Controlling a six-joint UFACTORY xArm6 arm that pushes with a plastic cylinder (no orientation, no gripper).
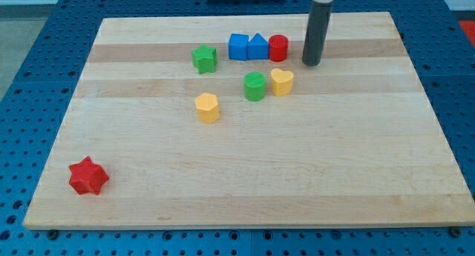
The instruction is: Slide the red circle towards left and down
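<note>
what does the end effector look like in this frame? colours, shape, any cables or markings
A straight dark grey rod, cylindrical and matte, with a flat lower end: my tip, just to the view's right of the red circle. At the view's top the rod goes into a white fitting with a dark part above it, cut off by the frame edge. No jaws, cables or markings show.

1. The tabletop (pixel 245 174) is pale wood with visible grain, in glued strips, smooth and matt.
2. The red circle (pixel 278 47) and other blocks look smooth, painted, slightly shiny.
3. The rod looks dark and matt.
</note>
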